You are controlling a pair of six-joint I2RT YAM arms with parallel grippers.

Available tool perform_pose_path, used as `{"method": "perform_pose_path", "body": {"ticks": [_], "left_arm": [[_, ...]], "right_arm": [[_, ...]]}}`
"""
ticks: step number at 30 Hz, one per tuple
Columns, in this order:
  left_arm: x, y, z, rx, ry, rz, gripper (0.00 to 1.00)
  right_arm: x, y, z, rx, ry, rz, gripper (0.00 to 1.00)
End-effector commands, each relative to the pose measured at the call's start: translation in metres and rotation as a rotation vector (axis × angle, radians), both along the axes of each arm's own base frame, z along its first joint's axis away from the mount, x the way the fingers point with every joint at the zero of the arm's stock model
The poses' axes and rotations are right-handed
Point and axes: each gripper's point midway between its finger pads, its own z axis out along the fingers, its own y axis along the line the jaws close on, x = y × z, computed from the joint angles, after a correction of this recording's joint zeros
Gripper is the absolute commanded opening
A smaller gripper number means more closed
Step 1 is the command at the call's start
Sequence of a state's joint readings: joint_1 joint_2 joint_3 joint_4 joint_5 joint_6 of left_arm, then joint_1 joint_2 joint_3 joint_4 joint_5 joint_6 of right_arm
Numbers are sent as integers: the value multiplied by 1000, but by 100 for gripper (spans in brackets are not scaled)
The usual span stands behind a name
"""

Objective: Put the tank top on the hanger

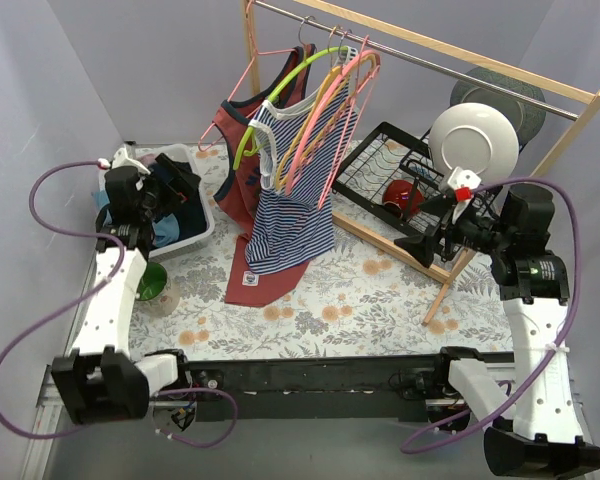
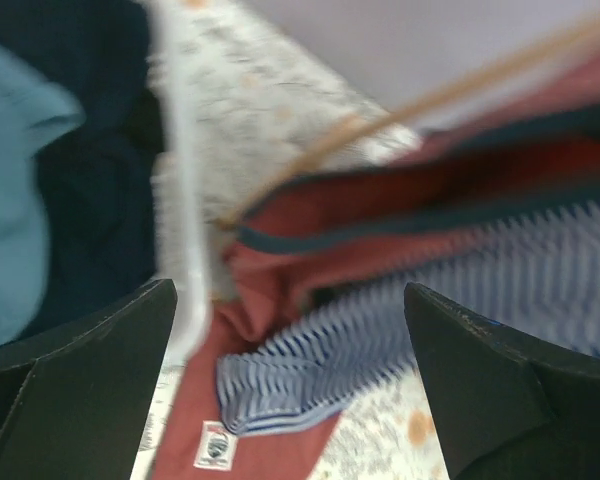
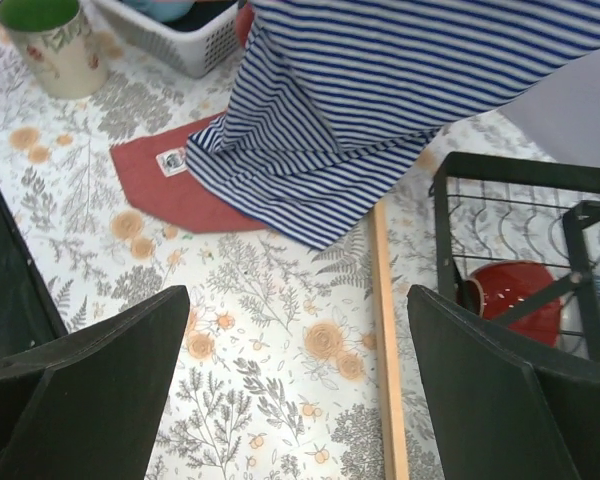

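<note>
Nearest the bases, both pairs of jaws stand wide apart and hold nothing: the left jaws hang over the basket's edge, the right jaws above the floral-printed tabletop (image 3: 260, 350). By this showing the task is done. A plain teal-blue cloth, soft and rumpled, lies in the white slatted plastic basket (image 3: 185, 45) at the left, pressed against dark navy garments (image 2: 90, 180). It has not been lifted out, and I judge that the tank top to be hung is the striped one, already on its hanger. Farther back, the navy-and-white striped top (image 1: 290, 210) drapes limply over a brick-red top with a white label (image 3: 170, 190), their hems trailing onto the cloth. Above them, thin light-pink hangers (image 1: 320, 110) and a lime-green hanger (image 1: 280, 80) hook onto the metal rail of a wooden rack (image 1: 460, 65).
</note>
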State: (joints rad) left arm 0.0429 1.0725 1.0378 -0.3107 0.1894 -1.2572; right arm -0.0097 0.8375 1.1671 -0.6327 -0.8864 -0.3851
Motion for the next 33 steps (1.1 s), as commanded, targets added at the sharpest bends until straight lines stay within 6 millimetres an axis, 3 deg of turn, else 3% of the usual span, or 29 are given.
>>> {"method": "perform_pose_path", "body": {"ticks": [1,2,3,4,6,7,8,14,16,17,18,20,21,23,25,27,28,30,33], "left_arm": [[39,59,-51,-91,146,259,98],[45,77,-63,-70,183,346,98],[55,89,-56,-68,189,399,98],[58,94,-94,-57,328,432,97],[63,111,-111,-18,415,518,89],[63,115,-113,-9,454,542,79],[63,120,-128,8,503,567,79],[51,144,-145,86,551,695,73],[50,148,-160,112,600,713,72],[54,149,-159,107,603,721,59],[54,149,-168,116,636,718,52],[56,148,-166,106,632,716,34],[58,148,-157,100,608,717,23],[58,150,-142,91,568,733,15],[59,149,-111,71,486,735,1],[58,147,-86,57,420,727,0],[54,148,-59,45,357,731,0],[50,144,-29,19,283,723,0],[39,138,34,-48,121,710,0]], "right_arm": [[-6,8,-14,-38,-58,115,98],[-6,9,-23,-38,-41,126,99],[-6,10,-27,-36,-33,138,98],[-4,10,-32,-35,-25,141,99],[1,11,-45,-29,6,143,99],[3,10,-49,-28,21,138,99],[5,10,-51,-27,21,138,99],[8,17,-74,-12,83,153,98],[9,17,-78,-11,92,154,98],[8,17,-77,-9,92,157,98],[7,17,-77,-7,92,161,99],[6,18,-77,-5,92,162,99],[4,18,-75,-6,84,162,98],[2,17,-75,-7,84,161,98],[0,17,-74,-8,78,159,98],[-2,17,-73,-10,74,157,98],[-3,17,-72,-10,71,158,99],[-5,17,-67,-13,64,158,99],[-9,16,-58,-25,44,160,99]]}}
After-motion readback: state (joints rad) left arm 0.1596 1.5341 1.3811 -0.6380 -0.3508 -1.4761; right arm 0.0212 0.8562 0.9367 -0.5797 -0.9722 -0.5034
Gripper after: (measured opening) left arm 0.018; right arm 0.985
